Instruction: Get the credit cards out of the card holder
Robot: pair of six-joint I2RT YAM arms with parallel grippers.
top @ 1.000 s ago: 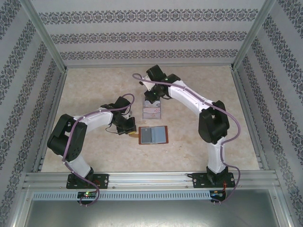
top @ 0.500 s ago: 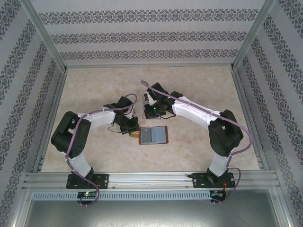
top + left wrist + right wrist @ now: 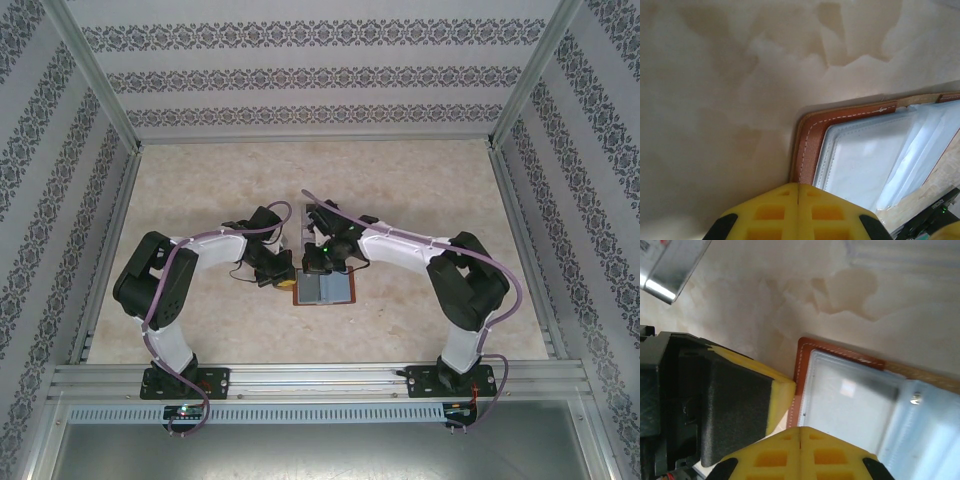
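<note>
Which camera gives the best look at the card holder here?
Top external: the card holder lies open on the table, with most of its outline visible. Left wrist shows one stitched leather corner and clear sleeves, close up; right wrist shows the same corner and the pale inside.

Overhead cam sits high, above and behind the arm bases (image 3: 175,380) at the near edge, looking down and forward over the whole table (image 3: 200,180). Both wrist cams are way low, super close to the surface, and both stare at the same left corner of the open card holder (image 3: 325,288) mid-table.
</note>
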